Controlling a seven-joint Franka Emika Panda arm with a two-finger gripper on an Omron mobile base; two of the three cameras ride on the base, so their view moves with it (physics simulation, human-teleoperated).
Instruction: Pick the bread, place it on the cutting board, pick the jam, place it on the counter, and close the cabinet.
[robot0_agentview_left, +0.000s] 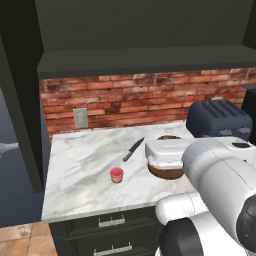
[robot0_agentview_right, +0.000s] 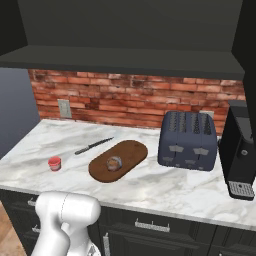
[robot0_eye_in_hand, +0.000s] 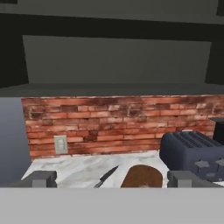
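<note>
Two spread fingertips of the gripper (robot0_eye_in_hand: 111, 179) frame open counter (robot0_agentview_right: 150, 187) before the cutting board (robot0_agentview_right: 131, 152), knife (robot0_agentview_right: 54, 163) near its left edge.

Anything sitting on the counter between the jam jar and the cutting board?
Only bare marble between the jam and the cutting board, clearest in the right base view. The knife lies farther back, toward the brick wall, off that line.
</note>
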